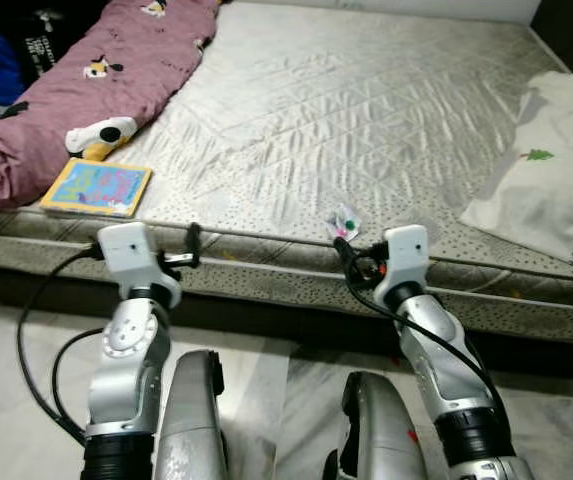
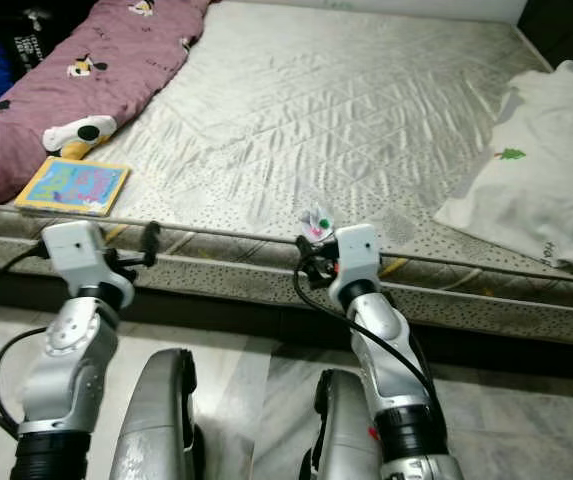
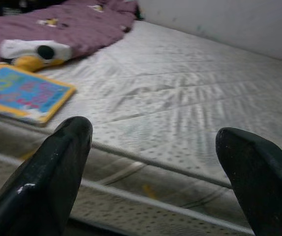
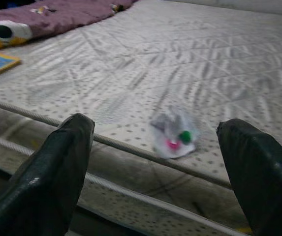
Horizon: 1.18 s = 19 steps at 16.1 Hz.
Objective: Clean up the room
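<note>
I'm lining up the right gripper [image 4: 153, 162], jaws wide, on the wrapper [image 4: 174, 133] lying just ahead on the bed's [image 1: 386, 100] near edge, well nearer than the wide-open left gripper [image 3: 153, 162].

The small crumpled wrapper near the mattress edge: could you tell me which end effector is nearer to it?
Right. The right end effector is open and faces the wrapper just ahead. The left end effector, also open, sits farther along the mattress edge, nearer the picture book.
</note>
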Motion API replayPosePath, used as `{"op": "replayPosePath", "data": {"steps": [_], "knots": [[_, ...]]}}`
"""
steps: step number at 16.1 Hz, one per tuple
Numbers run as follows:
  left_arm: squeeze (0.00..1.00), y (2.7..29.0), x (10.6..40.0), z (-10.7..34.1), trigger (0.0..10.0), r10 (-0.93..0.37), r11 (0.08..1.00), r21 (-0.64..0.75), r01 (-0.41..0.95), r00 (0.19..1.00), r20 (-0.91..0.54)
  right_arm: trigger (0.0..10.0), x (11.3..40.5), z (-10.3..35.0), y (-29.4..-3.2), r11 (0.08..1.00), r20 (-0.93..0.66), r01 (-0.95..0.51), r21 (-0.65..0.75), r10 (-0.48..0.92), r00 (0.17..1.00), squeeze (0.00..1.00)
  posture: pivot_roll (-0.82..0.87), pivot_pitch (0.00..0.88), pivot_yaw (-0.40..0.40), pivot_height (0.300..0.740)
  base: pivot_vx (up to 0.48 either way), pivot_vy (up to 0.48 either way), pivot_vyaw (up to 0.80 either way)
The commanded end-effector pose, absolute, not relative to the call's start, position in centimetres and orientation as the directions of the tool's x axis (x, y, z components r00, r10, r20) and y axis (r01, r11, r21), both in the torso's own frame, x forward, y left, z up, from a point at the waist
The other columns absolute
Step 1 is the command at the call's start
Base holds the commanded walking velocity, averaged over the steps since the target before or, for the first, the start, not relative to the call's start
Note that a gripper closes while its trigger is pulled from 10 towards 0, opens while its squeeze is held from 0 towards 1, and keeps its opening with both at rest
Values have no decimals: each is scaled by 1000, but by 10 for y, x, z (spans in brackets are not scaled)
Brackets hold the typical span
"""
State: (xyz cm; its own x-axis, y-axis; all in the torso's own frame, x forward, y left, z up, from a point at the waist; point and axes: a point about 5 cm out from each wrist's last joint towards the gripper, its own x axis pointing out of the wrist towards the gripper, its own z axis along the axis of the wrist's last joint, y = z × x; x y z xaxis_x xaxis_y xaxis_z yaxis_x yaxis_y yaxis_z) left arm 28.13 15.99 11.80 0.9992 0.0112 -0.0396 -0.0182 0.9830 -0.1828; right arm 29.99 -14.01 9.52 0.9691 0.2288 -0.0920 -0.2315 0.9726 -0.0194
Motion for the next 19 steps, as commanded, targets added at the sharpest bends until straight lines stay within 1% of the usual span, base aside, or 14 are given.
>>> {"op": "replayPosePath", "data": {"steps": [1,10,12,14,16,18,19], "knots": [[0,159,283,123,10000,4,984,-177,-7,1000,-20,10000,301,97,-141,973,-87,-230,-18,228,970,0,32,61,-36,568,285,0,0],[0,159,283,123,10000,0,983,-182,-4,1000,-24,10000,303,98,-140,973,-90,-229,-10,227,970,0,32,73,-37,568,305,0,0],[0,160,284,119,10000,35,985,-166,-44,998,-57,10000,304,96,-140,973,-97,-230,0,229,969,0,34,73,-37,568,0,0,0],[0,160,284,119,10000,34,982,-182,-44,998,-59,10000,305,95,-141,974,-108,-227,11,227,968,0,35,75,-36,568,0,0,0],[0,160,283,120,10000,31,982,-187,-41,998,-56,10000,304,95,-138,966,-107,-258,-1,256,961,0,41,79,-36,568,0,0,0],[0,160,281,121,10000,35,981,-188,-45,998,-56,10000,305,93,-137,964,-126,-267,-3,264,956,0,54,84,-38,568,0,0,788],[0,161,279,122,10000,42,982,-183,-51,997,-57,10000,310,88,-137,963,-162,-269,18,268,950,0,77,94,-39,568,0,0,631]]}}
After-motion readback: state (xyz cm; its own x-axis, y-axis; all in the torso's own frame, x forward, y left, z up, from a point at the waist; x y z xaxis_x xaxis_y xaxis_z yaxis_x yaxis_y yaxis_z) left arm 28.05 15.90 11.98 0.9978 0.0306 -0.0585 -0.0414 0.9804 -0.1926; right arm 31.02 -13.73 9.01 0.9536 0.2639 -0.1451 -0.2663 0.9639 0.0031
